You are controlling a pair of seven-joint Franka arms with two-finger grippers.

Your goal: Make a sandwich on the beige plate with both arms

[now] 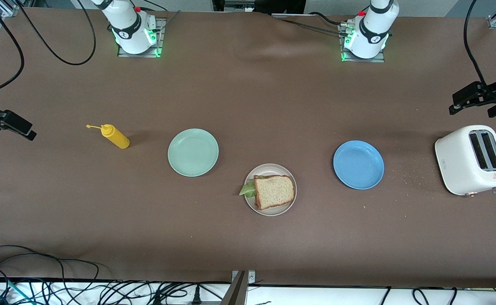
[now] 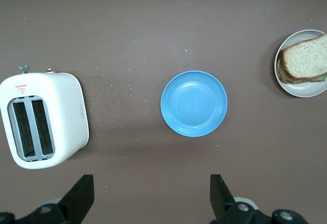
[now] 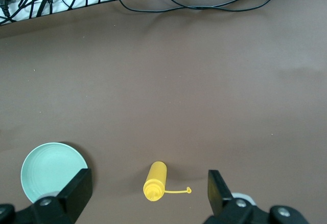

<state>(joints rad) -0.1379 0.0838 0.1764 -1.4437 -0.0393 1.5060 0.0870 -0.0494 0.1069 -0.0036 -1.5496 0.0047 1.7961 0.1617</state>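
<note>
Two white bread slices with ruffled green lettuce point(image 1: 274, 191) are stacked on the round beige plate point(image 1: 270, 169), between mint-green plate point(image 1: 193, 152) and blue plate point(image 1: 358, 164). Both the left gripper point(image 1: 476, 101), above the white toaster point(image 1: 471, 160), and the right gripper point(image 1: 9, 125) are held spread, empty.

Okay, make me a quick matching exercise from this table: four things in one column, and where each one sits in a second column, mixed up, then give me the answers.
Things:
1. sandwich
2. mustard bottle
3. toaster
4. blue plate

Places:
A. at the left arm's end of the table
B. on the beige plate
C. between the beige plate and the toaster
D. beside the mint-green plate, toward the right arm's end

Pairs: 1-B, 2-D, 3-A, 4-C
</note>
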